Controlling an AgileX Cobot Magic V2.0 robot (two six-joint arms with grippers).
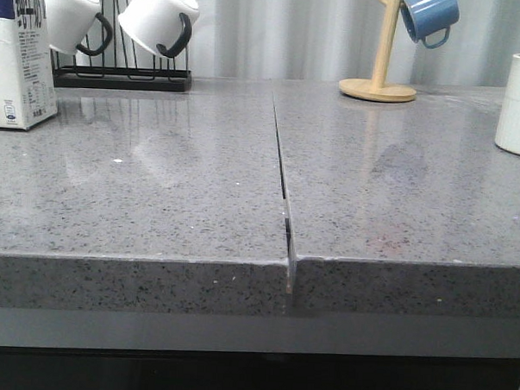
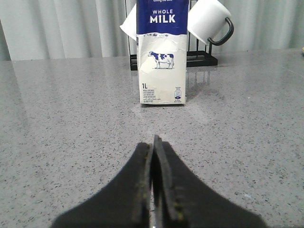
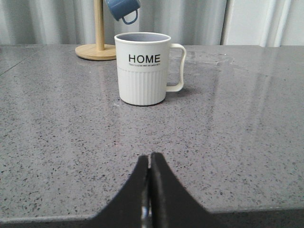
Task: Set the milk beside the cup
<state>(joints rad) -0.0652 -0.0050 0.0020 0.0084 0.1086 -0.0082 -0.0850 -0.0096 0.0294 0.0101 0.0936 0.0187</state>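
Beyond the closed left gripper (image 2: pixel 153 142) milk (image 2: pixel 161 57) standing, black-handled mugs (image 2: pixel 211 23) hanging behind, cup (image 3: pixel 145 69) sitting beyond closed right gripper (image 3: pixel 150 159), grey speckled counter (image 1: pixel 157 182).

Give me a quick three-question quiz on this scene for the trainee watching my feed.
1. True or false: the milk carton already stands beside the HOME mug.
2. The left gripper has its fingers: A) closed together, holding nothing; B) wide open; C) clamped on the carton.
3. What hangs on the wooden stand behind the HOME mug?

Key
1. False; in the front view they sit at opposite ends of the counter.
2. A.
3. A blue mug.
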